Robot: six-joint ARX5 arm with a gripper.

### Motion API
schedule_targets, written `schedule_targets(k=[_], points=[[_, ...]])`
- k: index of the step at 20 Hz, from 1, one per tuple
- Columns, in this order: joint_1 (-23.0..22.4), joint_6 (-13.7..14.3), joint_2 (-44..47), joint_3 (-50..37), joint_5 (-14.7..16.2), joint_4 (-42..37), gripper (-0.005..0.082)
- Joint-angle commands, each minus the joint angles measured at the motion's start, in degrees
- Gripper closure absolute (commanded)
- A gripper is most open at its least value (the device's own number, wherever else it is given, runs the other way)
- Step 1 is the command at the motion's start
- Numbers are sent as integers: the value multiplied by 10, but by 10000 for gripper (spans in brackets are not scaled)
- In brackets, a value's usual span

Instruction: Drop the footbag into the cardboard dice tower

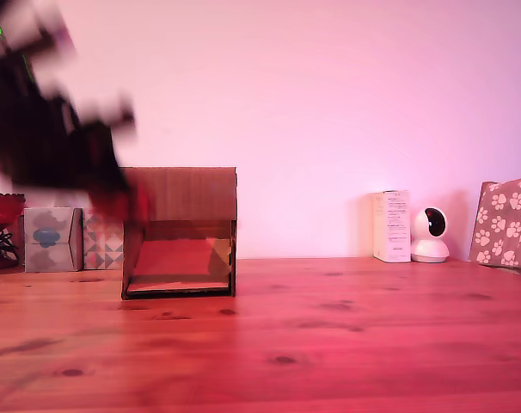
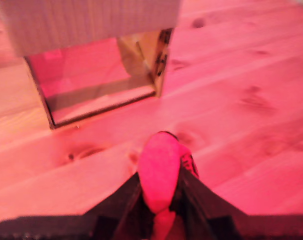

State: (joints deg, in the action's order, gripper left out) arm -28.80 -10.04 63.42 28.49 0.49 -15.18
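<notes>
The gripper (image 2: 160, 200) has its jaws clenched on the footbag (image 2: 159, 172), which bulges out between them. Ahead of and below the jaws stands the cardboard dice tower (image 1: 180, 232), its front opening toward the camera. To do this well, I judge the arm should carry the ball over the tower's top before letting go. The wooden table (image 1: 346, 335) is bare around the tower; beyond, across the exterior view, stand small patterned boxes (image 1: 52, 238), a white carton (image 1: 391, 225), a small white camera (image 1: 430, 235) and a paw-print box (image 1: 505, 222), against a plain wall.
</notes>
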Motion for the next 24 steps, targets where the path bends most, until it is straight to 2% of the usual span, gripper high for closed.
schedule_targets(k=[1, 2, 5, 9, 14, 17, 24], points=[[-1, 0, -37, 3, 1, -2, 630], [-1, 0, -60, 4, 1, -3, 630], [4, 26, -90, 7, -12, -29, 630], [15, 49, -59, 40, -17, -69, 630], [40, 76, 55, 146, -13, -76, 630], [56, 82, 149, 230, 5, -68, 630], [89, 91, 314, 421, 31, 34, 629]])
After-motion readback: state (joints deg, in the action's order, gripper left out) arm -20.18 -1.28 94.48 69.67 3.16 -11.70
